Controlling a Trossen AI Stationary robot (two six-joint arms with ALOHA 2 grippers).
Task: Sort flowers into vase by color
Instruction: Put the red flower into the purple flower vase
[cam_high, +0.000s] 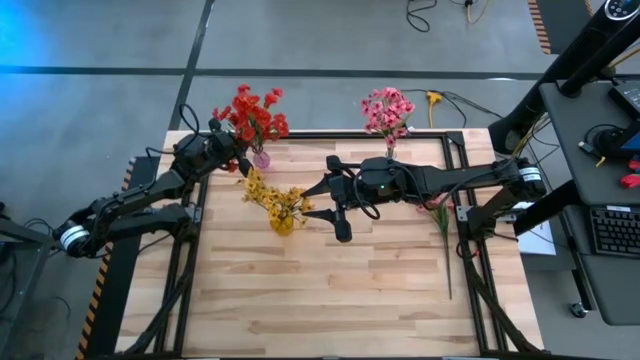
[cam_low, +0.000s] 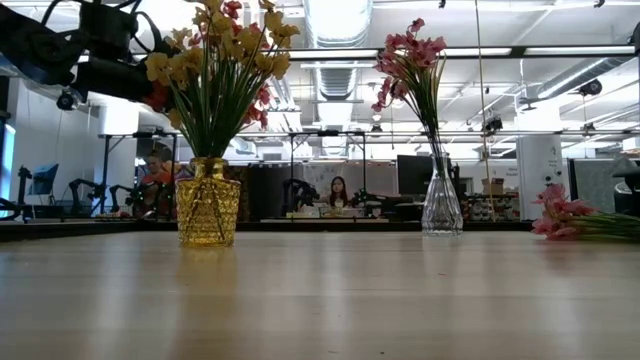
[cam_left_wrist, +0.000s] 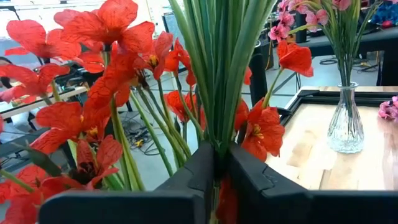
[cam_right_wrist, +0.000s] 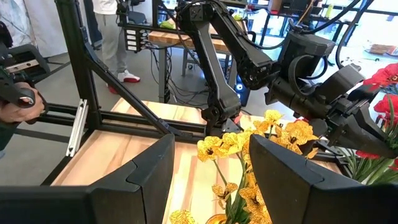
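Left claw (cam_left_wrist: 214, 171) at the desk's (cam_high: 330, 300) far left corner, clamped together on the green stems of the red flowers (cam_high: 252, 118) above a small vase (cam_high: 261, 158). Right claw (cam_high: 336, 205) over the desk's middle, fingers apart and empty, just beside the yellow flowers (cam_high: 270, 196) standing in an amber vase (cam_low: 208, 207). Pink flowers (cam_high: 387, 110) upright in a clear glass vase (cam_low: 441, 205) at the far edge. One loose pink sprig (cam_high: 441, 225) lying flat on the desk near the right side, stem pointing toward the near edge
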